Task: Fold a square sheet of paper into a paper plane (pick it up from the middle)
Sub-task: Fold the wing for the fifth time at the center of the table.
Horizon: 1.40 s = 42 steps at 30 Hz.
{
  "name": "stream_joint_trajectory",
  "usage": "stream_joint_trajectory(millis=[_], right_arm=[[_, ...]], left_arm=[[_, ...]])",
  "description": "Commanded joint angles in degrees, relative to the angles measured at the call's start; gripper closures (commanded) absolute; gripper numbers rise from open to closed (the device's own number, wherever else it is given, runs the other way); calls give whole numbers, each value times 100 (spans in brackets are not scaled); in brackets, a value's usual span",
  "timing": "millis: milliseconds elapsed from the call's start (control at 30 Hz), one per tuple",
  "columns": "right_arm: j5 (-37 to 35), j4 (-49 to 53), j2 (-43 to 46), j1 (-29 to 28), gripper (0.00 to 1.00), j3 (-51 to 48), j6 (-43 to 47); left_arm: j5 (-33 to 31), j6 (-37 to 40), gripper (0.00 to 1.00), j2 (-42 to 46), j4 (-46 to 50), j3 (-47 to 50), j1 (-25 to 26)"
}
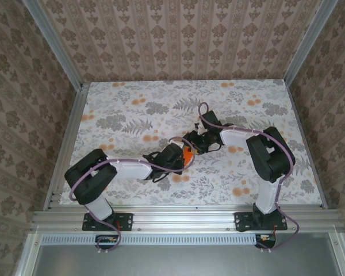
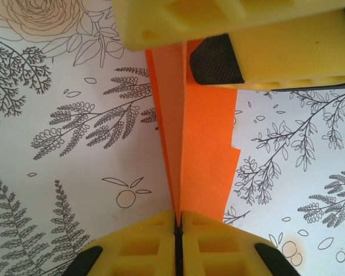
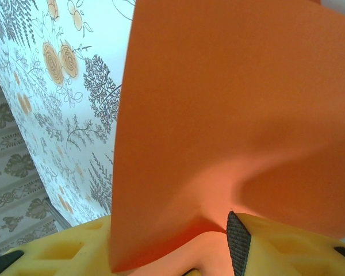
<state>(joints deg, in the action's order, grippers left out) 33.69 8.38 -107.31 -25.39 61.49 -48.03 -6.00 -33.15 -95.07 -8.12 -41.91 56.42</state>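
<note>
The orange paper [image 2: 204, 144], already creased into a narrow, layered wedge, hangs just above the flower-printed surface [image 2: 75, 190] near its middle, spanning the short gap between the two arms. The left gripper [image 2: 177, 215] has its jaws clenched flat on the tapered end, right along the centre crease, with the folded layers fanning out from the pinch. The right gripper [image 2: 190, 46] sits at the opposite, wider end with a flap lying across its black pad [image 2: 215, 60]; whether its jaws actually pinch that flap or merely stand around it, I cannot tell. The paper looks very light, thin and limp, bowing under its own weight in the right wrist view, so it probably crumples or tears easily and slides on smooth pads. The best hold is likely on the stacked layers at the crease, not on a single loose flap.
</note>
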Motion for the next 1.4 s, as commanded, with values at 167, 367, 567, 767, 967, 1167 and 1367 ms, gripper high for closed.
stream_joint_trajectory(millis=[167, 367, 567, 767, 967, 1167, 1367], right_arm=[[-163, -91, 392, -27, 42, -41, -247], [-307, 79, 456, -121, 40, -23, -602], [-433, 155, 433, -272, 39, -49, -1403], [-442, 103, 290, -340, 42, -72, -1932], [-472, 154, 84, -430, 47, -26, -2215], [-583, 209, -18, -433, 55, -43, -2284], [-543, 224, -65, -432, 68, 18, -2289]], left_arm=[[-37, 211, 94, -147, -41, 38, -127], [-19, 731, 94, -83, -82, 52, -149], [-207, 1187, 94, 14, -111, 112, -146], [-308, 1328, 94, 38, -229, 183, -128], [-375, 1406, 95, 74, -254, 192, -117], [-401, 1446, 95, 121, -244, 209, -102], [-454, 1469, 95, 212, -245, 272, -97]])
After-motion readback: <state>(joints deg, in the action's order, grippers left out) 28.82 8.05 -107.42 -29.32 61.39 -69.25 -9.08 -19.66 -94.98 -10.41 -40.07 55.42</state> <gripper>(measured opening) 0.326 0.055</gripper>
